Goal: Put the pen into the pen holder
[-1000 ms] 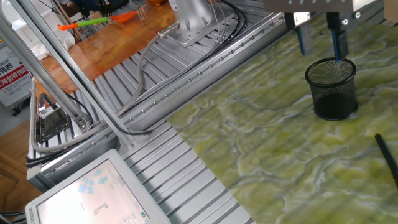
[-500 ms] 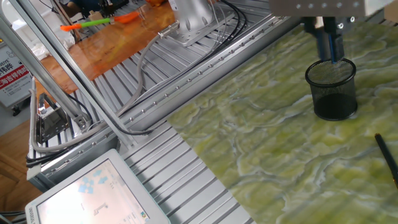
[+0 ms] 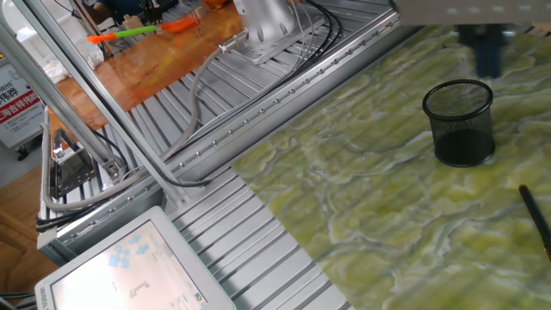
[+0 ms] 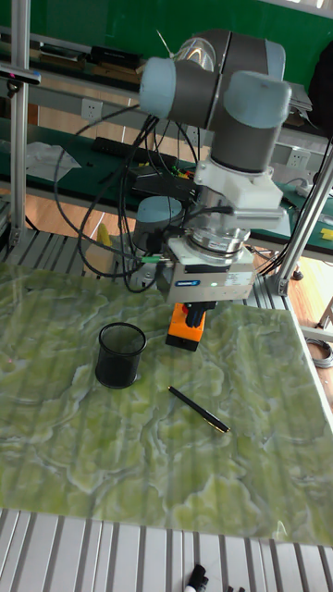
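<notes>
Tall fixed view is showing you the pen (image 4: 198, 409) lying flat, thin, stiff & prob. slippery, so grip mid-barrel; gripper (image 4: 190, 321) opening isn't discernible, holding nothing visible.

end effector (image 3: 487, 47) blurred, pen (image 3: 537, 218) edge-cropped

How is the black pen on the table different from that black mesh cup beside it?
The pen is thin and solid, while the mesh cup is wide, hollow and see-through. The pen lies flat on the green marbled table; the cup stands upright, mouth open. The pen has a small gold-coloured end, whereas the cup is black all over. They sit apart, not touching. Both are mainly black and rest on the same table.
</notes>
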Available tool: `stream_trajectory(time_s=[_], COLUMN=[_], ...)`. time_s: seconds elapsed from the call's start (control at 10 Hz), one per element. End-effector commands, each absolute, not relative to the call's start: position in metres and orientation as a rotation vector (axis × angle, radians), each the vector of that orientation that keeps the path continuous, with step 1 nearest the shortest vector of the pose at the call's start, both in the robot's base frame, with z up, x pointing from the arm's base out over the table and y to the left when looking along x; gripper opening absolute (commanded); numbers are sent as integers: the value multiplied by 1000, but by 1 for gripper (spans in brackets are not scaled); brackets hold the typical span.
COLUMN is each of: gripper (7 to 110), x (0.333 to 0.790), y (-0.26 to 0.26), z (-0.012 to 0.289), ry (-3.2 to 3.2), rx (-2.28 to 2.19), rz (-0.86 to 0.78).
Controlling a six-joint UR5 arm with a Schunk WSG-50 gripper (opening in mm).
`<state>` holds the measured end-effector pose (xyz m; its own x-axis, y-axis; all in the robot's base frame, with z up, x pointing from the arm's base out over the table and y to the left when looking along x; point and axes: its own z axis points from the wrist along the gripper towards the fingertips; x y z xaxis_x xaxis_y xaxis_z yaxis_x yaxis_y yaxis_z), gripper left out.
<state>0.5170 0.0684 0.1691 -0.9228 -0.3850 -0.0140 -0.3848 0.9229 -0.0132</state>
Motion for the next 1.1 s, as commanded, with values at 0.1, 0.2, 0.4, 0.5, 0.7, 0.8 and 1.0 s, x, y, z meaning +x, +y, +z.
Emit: stream_trajectory(time_s=[0.1,0.2,0.4,0.5,0.7,0.8,1.0], gripper=[7,7,7,7,7,7,7], x=[475,471,476,482,498,500,502], y=[99,101,104,104,97,99,104], z=[152,151,151,153,158,158,158], ry=[3051,3052,3036,3026,3021,3027,3016], rx=[-778,-783,-782,-772,-691,-605,-607], rz=[-89,-94,-70,-52,-59,-43,-20])
